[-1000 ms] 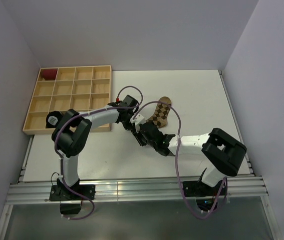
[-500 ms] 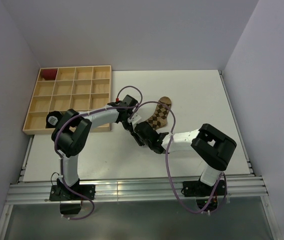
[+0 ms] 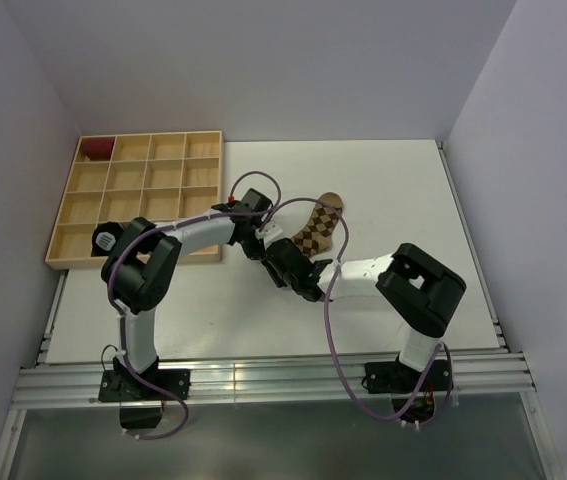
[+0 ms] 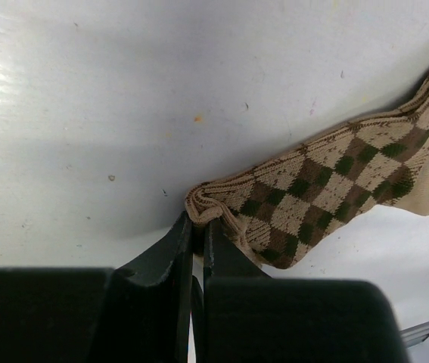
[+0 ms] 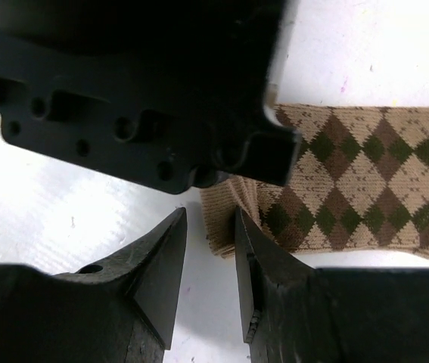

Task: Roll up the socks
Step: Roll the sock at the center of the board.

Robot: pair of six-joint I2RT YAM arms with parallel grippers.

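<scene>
Sock lies flat mid-table. Light, limp knit that bunches easily, so grab at cuff. Left gripper pinches cuff edge. Right gripper is narrowly parted beside it, empty.

Left pincer, on sock, blocks right pincer ahead.

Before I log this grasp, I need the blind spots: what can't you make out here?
Top external: sock cuff hidden under the left gripper and right gripper.
Both wrist views: sock toe cut off at right edge.
Right wrist: unclear whether right gripper's jaws pinch the cuff.
</scene>
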